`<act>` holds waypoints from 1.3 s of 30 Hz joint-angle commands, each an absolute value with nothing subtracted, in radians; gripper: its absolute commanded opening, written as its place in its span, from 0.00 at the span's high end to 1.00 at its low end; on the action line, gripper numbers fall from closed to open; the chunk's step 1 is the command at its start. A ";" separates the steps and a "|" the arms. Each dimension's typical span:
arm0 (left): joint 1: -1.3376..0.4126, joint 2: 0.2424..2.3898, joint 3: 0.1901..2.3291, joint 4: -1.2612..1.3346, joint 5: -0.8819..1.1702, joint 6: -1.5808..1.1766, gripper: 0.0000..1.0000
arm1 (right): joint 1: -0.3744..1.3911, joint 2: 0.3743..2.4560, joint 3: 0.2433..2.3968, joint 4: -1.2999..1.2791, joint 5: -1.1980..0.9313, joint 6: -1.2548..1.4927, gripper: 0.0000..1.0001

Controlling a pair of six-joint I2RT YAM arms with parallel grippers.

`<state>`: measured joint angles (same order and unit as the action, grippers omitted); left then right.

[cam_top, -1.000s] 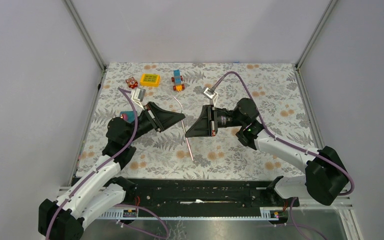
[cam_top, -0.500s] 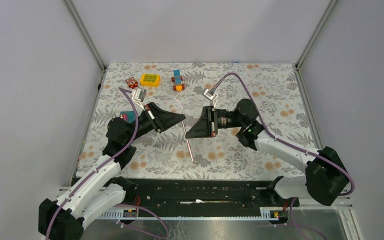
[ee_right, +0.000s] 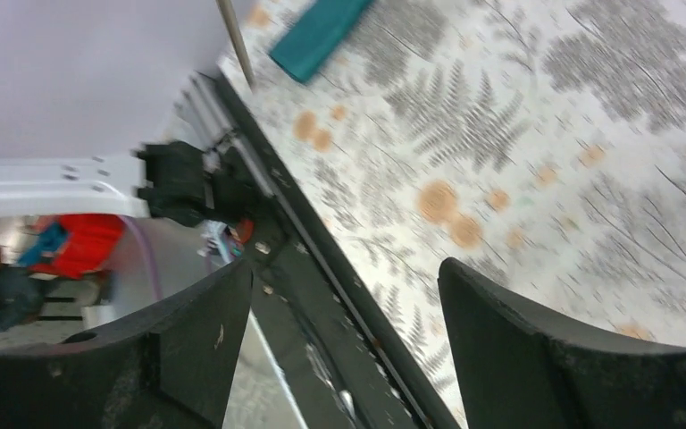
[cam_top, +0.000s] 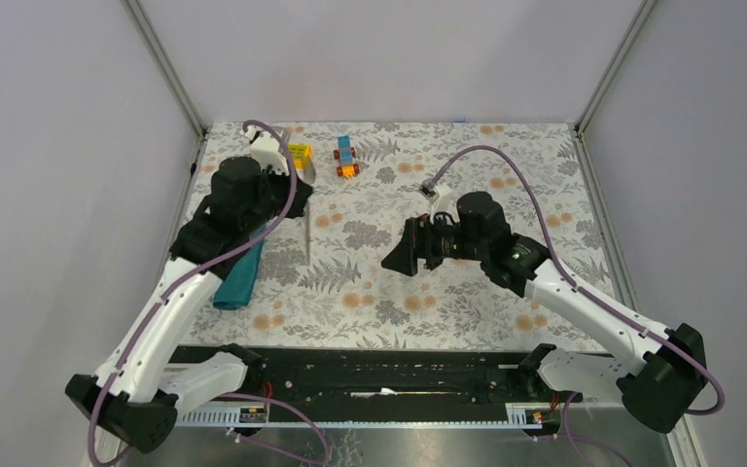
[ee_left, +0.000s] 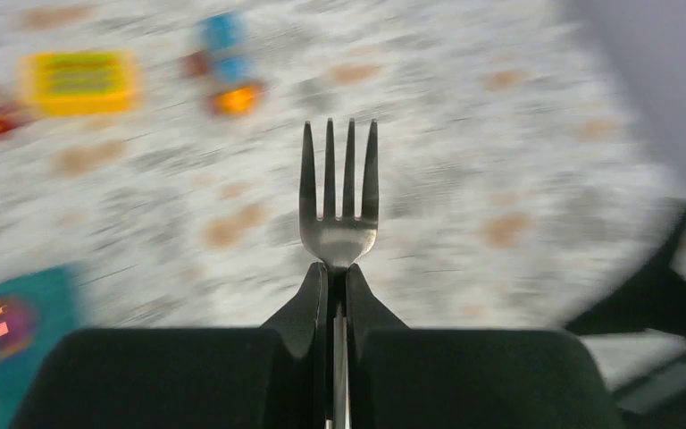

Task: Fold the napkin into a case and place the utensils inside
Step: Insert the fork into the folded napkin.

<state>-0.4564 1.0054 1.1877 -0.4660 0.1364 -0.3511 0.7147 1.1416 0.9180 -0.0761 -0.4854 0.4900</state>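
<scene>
A silvery fork (ee_left: 338, 192) stands tines-up between the fingers of my left gripper (ee_left: 338, 273), which is shut on its neck. From above, the left gripper (cam_top: 300, 204) is raised over the table's far left, and the fork (cam_top: 308, 236) sticks out of it toward the near side. The napkin (cam_top: 242, 273), a dark teal cloth, lies folded into a narrow strip under the left arm; it also shows as the napkin (ee_left: 29, 331) and the napkin (ee_right: 318, 34). Blurred purple and orange streaks lie on it. My right gripper (cam_top: 390, 262) is open and holds nothing, also shown as the right gripper (ee_right: 346, 295).
A blue and orange toy car (cam_top: 346, 158) and a yellow block (cam_top: 301, 152) sit at the far edge of the floral tablecloth (cam_top: 467, 302). The black rail (ee_right: 322, 259) runs along the near table edge. Grey walls enclose the table on three sides.
The left arm has swung to the far left with the fork. The right gripper has opened, let go and drawn back. The folded napkin now shows at the left.
</scene>
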 commanded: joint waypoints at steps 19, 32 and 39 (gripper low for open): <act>0.023 1.682 1.315 -0.313 -0.096 0.217 1.00 | 0.711 1.092 0.703 -0.120 -0.497 0.351 0.17; 0.049 1.747 1.251 -0.180 -0.032 0.192 1.00 | 0.707 1.096 0.690 -0.105 -0.505 0.353 0.16; 0.050 1.753 1.223 -0.197 -0.029 0.179 1.00 | 0.704 1.092 0.691 -0.106 -0.513 0.356 0.16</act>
<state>0.0448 1.7496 1.2346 -0.2447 -0.0513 0.1879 0.7124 1.1080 0.6895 -0.1375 -0.4911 0.3695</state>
